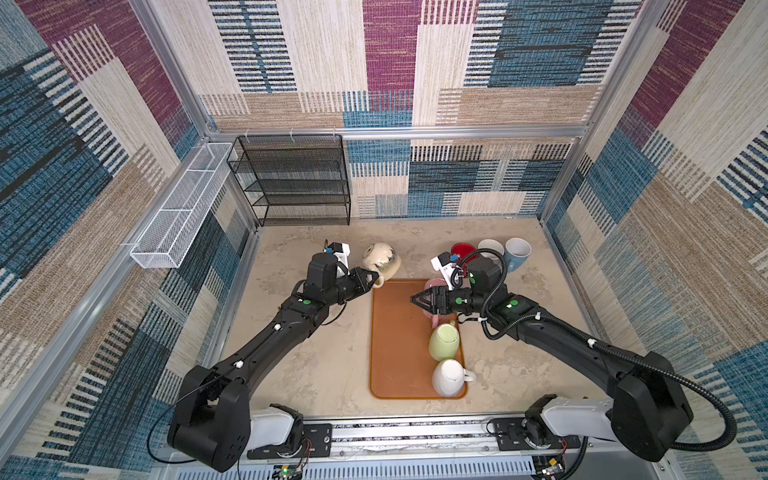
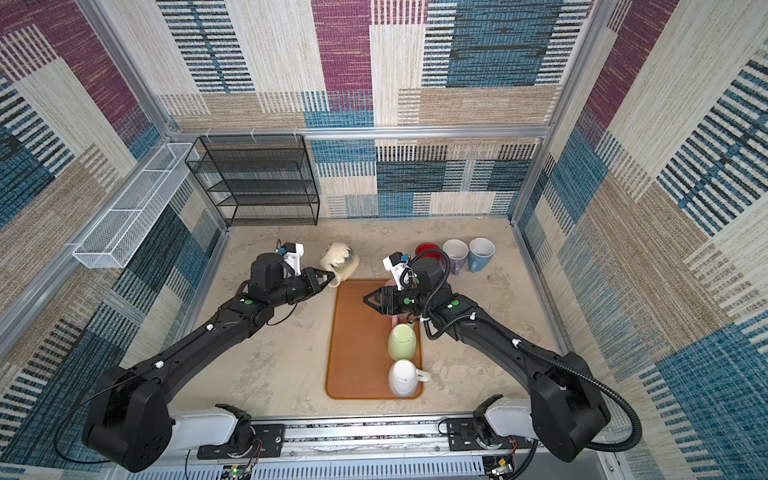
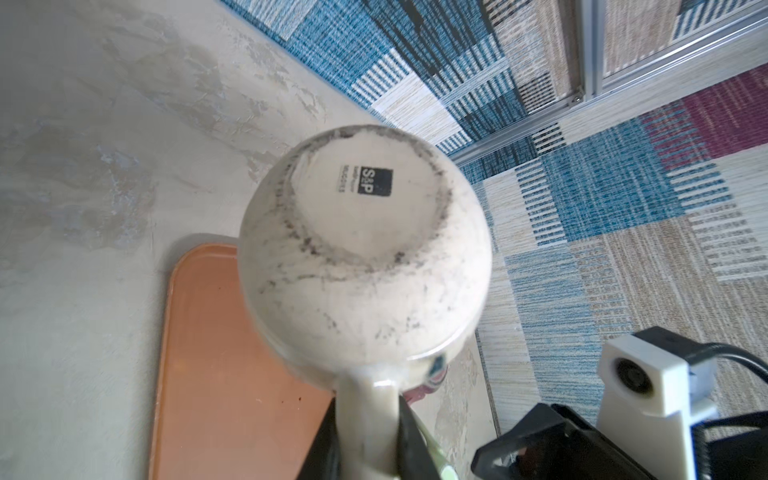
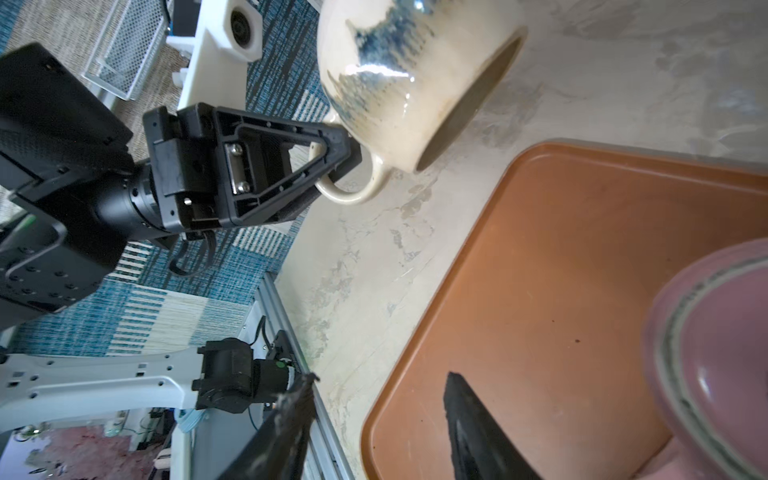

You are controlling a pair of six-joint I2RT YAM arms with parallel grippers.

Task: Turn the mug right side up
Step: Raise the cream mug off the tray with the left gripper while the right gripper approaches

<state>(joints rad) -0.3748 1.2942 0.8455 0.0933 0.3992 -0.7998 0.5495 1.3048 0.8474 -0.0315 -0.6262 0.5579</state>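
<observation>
Far left wall: white wire basket (image 1: 174, 208), hung up off the table. Next to it, against the back wall, black mesh shelf (image 1: 291, 178).

Left of centre: my left gripper (image 1: 371, 276) is clenched on the handle of the cream mug (image 1: 382, 257), one finger either side of the loop; the right wrist view shows the clamp plainly (image 4: 349, 153). The mug sits over bare table just beyond the tray's far left corner. It is tilted: base up and towards my left wrist camera (image 3: 365, 249), mouth angled down at the table (image 4: 407, 83). I can't tell whether its rim touches the table.

Centre: orange tray (image 1: 395, 340), left half bare.

Right of centre: my right gripper (image 1: 413, 298) hangs over the tray's far end, fingers released and spread, nothing between them. Just under it, a pink mug (image 1: 434, 284). Nearer along the tray's right edge, a green mug (image 1: 444, 340), then a white mug (image 1: 449, 378).

Back right, on the table: red mug (image 1: 463, 250), lavender mug (image 1: 490, 247), blue mug (image 1: 517, 251), close together in a row
</observation>
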